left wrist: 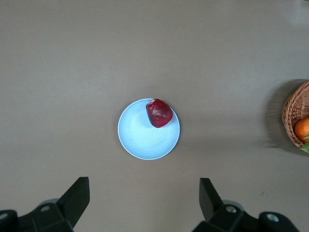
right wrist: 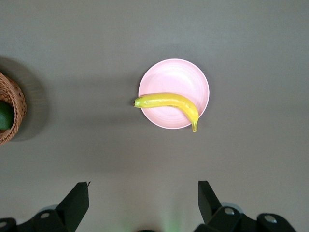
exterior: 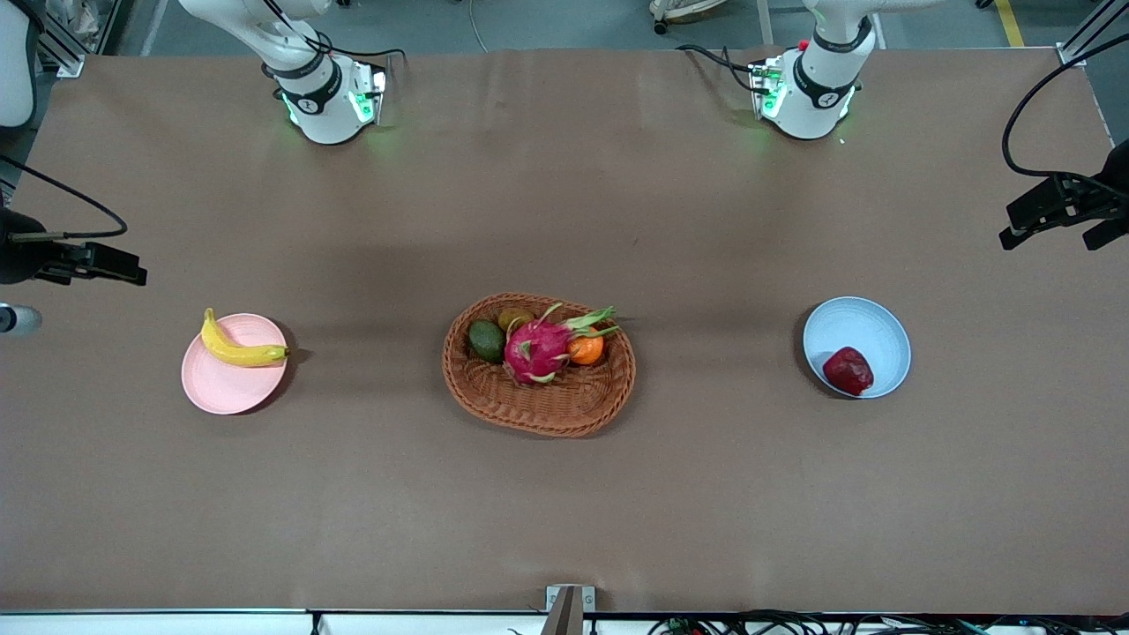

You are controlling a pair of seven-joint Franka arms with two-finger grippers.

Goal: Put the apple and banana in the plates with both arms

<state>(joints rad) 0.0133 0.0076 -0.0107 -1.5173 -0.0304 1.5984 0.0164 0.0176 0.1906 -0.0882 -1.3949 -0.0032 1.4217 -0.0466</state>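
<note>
Brown tabletop: banana [exterior: 236,346] on pink plate [exterior: 220,388] lower left, apple [exterior: 848,370] in blue plate [exterior: 869,322] lower right. We judge placing finished; left gripper [left wrist: 145,203] and right gripper [right wrist: 144,203] hang high over them, fingers apart, so only retreat remains.

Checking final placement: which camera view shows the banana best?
The right wrist view: it looks straight down on the banana lying across the pink plate, both tips past the rim. The front view shows it smaller, on the plate's edge farther from the camera. The left wrist view does not show it.
</note>
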